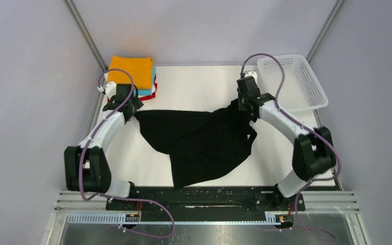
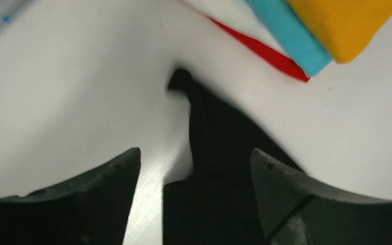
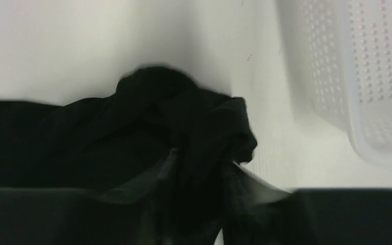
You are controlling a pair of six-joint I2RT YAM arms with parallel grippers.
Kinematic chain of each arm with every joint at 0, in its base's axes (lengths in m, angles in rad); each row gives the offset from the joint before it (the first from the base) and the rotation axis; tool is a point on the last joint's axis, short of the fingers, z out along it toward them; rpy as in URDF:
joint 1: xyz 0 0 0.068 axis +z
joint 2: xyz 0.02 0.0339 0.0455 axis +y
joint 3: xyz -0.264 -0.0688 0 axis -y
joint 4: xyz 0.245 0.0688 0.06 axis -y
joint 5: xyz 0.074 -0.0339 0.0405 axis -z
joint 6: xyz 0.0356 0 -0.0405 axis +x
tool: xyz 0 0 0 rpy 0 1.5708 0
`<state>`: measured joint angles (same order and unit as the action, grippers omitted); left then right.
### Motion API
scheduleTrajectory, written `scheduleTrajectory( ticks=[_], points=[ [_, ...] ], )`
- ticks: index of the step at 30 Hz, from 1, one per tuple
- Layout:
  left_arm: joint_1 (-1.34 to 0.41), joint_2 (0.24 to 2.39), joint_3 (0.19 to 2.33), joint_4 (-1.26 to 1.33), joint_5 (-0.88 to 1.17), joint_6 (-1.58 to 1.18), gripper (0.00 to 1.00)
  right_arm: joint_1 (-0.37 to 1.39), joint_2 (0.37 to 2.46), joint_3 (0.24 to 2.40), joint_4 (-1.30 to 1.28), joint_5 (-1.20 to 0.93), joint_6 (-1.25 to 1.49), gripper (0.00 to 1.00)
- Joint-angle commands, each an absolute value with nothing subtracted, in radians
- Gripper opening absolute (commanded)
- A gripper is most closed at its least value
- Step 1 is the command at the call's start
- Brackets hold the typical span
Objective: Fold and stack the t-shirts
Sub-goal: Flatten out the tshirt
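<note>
The large black t-shirt (image 1: pixel 204 143) lies spread and rumpled across the middle of the table. My left gripper (image 1: pixel 131 109) is raised at its left corner, with the jaws wide open. In the left wrist view (image 2: pixel 195 158) a strip of the black cloth (image 2: pixel 219 132) lies between the fingers. My right gripper (image 1: pixel 246 107) is slightly open around a bunch of the shirt's right end. In the right wrist view (image 3: pixel 199 163) the black cloth (image 3: pixel 148 117) bulges out between the fingers. A folded stack stands at the back left: orange (image 1: pixel 130 71) on top, then turquoise (image 2: pixel 291 35), with red (image 2: pixel 265 51) at the bottom.
A white plastic mesh basket (image 1: pixel 320 87) stands at the back right, close beside my right gripper; it also shows in the right wrist view (image 3: pixel 372 76). Grey walls and metal frame posts enclose the white table (image 1: pixel 194 81).
</note>
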<state>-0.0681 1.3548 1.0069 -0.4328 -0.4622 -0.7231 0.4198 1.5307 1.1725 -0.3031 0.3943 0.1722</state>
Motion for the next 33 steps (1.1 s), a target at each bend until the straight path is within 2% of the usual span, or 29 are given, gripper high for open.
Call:
scheduleTrajectory(
  ticks=[1,3,4,7,11,17,23,28,33],
  points=[
    [-0.064,1.420,1.127,-0.403,-0.276,-0.694,0.89,0.412,1.688,1.426,-0.368,0.416,0.254,0.68],
    [-0.077,1.398,1.103,-0.375,-0.220,-0.667,0.92,0.411,1.739,1.483,-0.441,0.446,0.287,0.96],
    [-0.084,1.377,1.090,-0.365,-0.194,-0.651,0.92,0.412,1.740,1.487,-0.459,0.455,0.300,0.99],
    [-0.180,1.292,1.007,-0.345,-0.148,-0.615,0.93,0.410,1.688,1.425,-0.476,0.484,0.343,0.99],
    [-0.396,1.240,0.913,-0.339,-0.090,-0.583,0.94,0.412,1.533,1.254,-0.477,0.449,0.415,0.99],
    [-0.675,1.351,0.882,-0.385,-0.072,-0.611,0.91,0.411,1.379,1.020,-0.422,0.388,0.452,1.00],
    [-0.870,1.522,0.959,-0.454,-0.143,-0.627,0.85,0.411,1.348,0.976,-0.411,0.385,0.455,0.99],
    [-0.915,1.651,1.004,-0.531,-0.224,-0.654,0.75,0.410,1.338,0.964,-0.412,0.396,0.448,0.99],
    [-0.918,1.676,1.011,-0.553,-0.259,-0.682,0.64,0.407,1.339,0.957,-0.409,0.393,0.449,1.00]
  ],
)
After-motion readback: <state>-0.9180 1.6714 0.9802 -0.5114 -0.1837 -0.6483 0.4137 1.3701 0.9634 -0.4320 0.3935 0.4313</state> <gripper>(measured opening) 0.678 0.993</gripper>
